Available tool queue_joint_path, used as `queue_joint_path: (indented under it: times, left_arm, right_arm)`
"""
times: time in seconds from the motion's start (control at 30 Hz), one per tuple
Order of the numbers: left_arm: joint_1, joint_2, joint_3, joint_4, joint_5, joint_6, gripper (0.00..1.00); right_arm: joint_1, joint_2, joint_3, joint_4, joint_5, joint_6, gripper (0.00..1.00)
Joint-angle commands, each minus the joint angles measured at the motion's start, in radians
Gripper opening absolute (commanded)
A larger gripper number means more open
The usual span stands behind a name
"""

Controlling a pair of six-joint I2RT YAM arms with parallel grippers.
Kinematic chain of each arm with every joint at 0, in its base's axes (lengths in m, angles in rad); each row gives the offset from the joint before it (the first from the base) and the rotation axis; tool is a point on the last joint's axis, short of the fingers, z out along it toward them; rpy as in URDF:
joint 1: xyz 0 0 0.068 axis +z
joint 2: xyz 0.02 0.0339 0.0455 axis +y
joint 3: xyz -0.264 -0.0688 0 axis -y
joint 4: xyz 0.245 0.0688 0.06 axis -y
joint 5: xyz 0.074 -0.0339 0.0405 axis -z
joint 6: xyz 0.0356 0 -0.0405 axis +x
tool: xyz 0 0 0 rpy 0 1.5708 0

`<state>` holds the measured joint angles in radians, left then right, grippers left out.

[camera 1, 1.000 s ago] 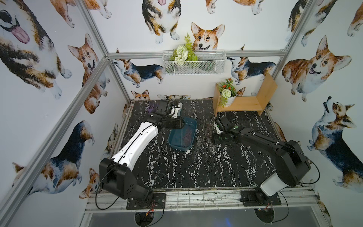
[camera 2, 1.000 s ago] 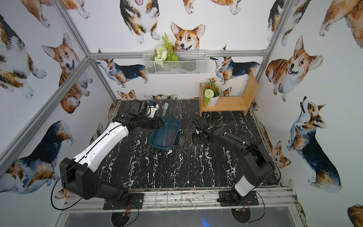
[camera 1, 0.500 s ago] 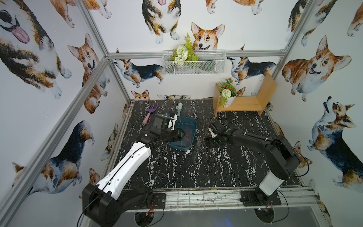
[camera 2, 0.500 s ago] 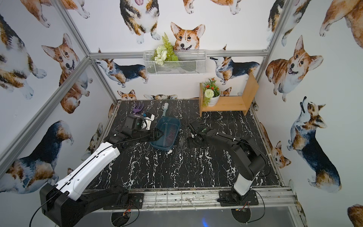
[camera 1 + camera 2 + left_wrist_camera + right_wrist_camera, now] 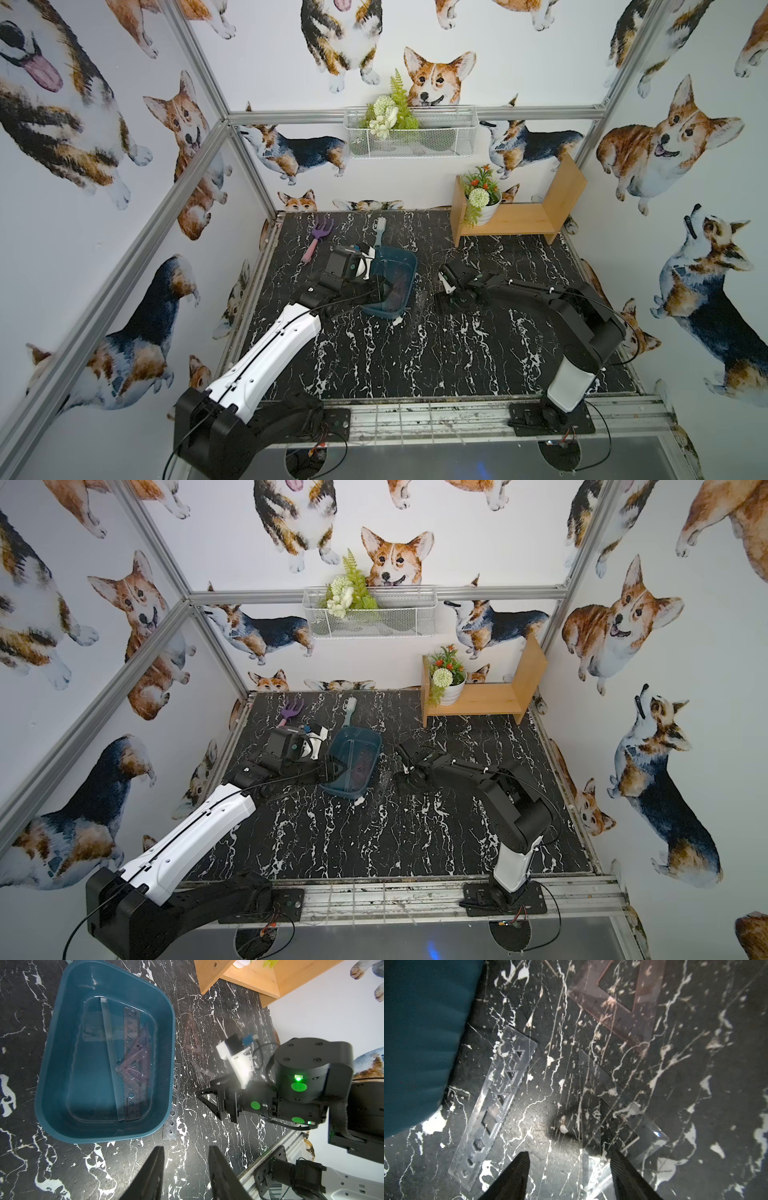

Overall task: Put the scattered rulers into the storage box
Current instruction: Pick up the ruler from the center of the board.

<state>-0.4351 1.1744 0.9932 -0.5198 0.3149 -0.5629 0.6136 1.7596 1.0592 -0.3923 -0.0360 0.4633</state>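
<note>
Since a second ago, we see the left arm has pulled nearer, uncovering the purple-and-pink toy rake (image 5: 316, 239). The teal plastic storage box (image 5: 60, 1068) on the worktop (image 5: 415, 353) holds a clear strip ruler (image 5: 111, 1059) and purple-tinted rulers (image 5: 136, 1057). A clear stencil ruler (image 5: 492, 1105) lies just right of it. The left end effector (image 5: 186, 1154) is released; the right end effector (image 5: 563, 1125) gapes astride the edge of a clear set square (image 5: 591, 1080).

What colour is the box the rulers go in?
The storage box is dark teal-blue, clearest in the left wrist view.

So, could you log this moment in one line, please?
left gripper open | right gripper open at clear triangle | box holds rulers
</note>
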Motion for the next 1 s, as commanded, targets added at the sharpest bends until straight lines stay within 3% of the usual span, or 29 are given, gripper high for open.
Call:
queue_joint_path:
  times: [0.0,0.27,0.97]
  left_arm:
    - [-0.004,0.007,-0.003,0.024,0.001,-0.005,0.41]
    - [-0.01,0.007,-0.009,0.03,-0.002,-0.008,0.41]
    - [-0.054,0.042,0.02,0.049,-0.017,-0.022,0.41]
  right_arm:
    - [0.003,0.01,-0.008,0.037,-0.019,0.006,0.68]
    - [0.008,0.005,-0.044,0.055,-0.027,0.017,0.68]
    - [-0.033,-0.197,-0.257,0.006,0.042,0.014,0.69]
